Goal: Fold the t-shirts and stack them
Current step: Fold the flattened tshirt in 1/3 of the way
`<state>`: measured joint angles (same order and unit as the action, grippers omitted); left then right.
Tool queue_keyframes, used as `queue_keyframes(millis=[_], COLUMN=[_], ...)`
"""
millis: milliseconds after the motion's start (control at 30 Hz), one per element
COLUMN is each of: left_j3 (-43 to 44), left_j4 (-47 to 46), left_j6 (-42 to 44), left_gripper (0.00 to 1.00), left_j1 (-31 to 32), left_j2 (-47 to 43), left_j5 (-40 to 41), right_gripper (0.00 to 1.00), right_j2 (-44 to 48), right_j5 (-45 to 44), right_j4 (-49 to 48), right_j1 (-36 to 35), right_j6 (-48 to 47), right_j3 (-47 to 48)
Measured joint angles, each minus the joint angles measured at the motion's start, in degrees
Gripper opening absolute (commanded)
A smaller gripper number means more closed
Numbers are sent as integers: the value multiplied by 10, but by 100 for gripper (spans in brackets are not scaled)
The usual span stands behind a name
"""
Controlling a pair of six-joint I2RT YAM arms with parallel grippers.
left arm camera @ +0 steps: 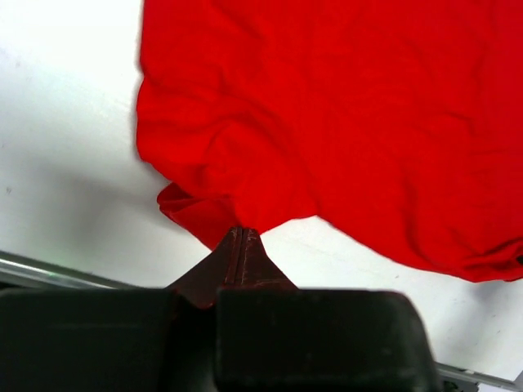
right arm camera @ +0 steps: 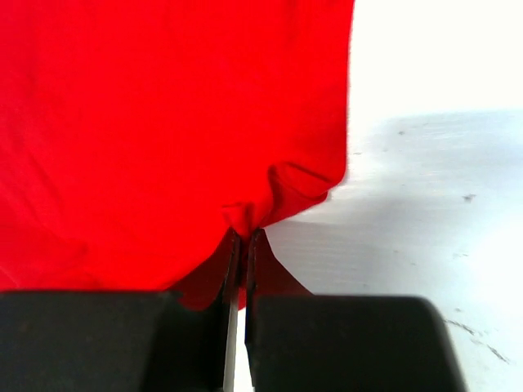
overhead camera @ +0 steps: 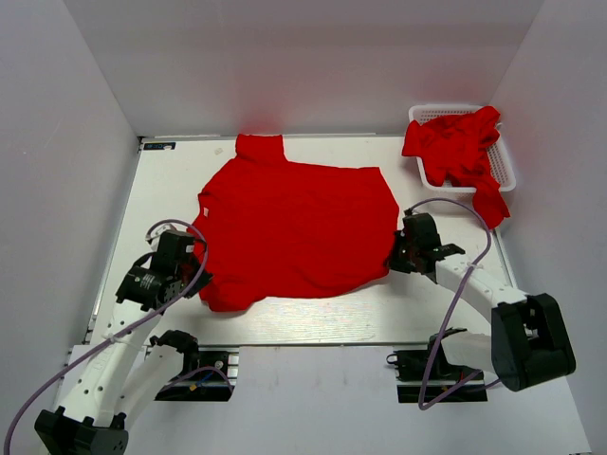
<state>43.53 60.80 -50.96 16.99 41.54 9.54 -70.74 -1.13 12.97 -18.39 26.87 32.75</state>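
White table boxed in by plain white walls. Biggest thing on it is one bright red t-shirt, spread nearly flat across the middle, w/ one sleeve poking out toward the far wall. It lies btwn the two grippers and stretches away ahead of both. Well beyond the right gripper, off to its outer side, sits a white lattice basket. A crumpled heap of more red t-shirts fills it and spills over its rim; these are prob. waiting their turn, none folded.

Left gripper: fingers pressed together on the shirt's near-left corner. A small bunched tuck of cloth sits right at the tips, and the rest of the shirt fans out ahead and to its right.

Right gripper: fingers likewise closed on cloth, w/ only a hairline slit btwn them, nipping the shirt's near-right edge. The cloth puckers into a little fold just ahead of the tips. The shirt spreads ahead and to its left, w/ bare table to its right.

Why so, as I read it: w/ one grip at each end of the near edge, the pair can raise that edge together and keep it taut. The cloth would then carry over in a straight line instead of sagging. Looks like the start of a first fold, or a tug to smooth things out. No folded stack is visible, so the task seems at an early stage. Risk: such thin pinches could slip.
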Motion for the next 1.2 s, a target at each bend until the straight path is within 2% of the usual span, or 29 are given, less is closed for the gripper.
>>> queue_keyframes(millis=[200,467,633,900,1200], left_j3=[34,132,174,224,251], left_j4=[-21,-43,-61,-69,-90], left_j6=[1,8,15,27,40], left_gripper=[0,0,0,0,0], left_j1=[0,-3,-3,-3,-11], left_j2=[44,153,219,274,345], left_j5=[23,89,136,200,237], right_gripper=[0,0,0,0,0], right_j2=[20,-5,-35,-108,-153], right_j5=[-23,-49,-65,-98,-122], right_j4=[5,34,47,84,109], right_j1=[0,0,0,0,8], right_j6=[12,17,19,26,28], right_j3=[0,35,79,162,219])
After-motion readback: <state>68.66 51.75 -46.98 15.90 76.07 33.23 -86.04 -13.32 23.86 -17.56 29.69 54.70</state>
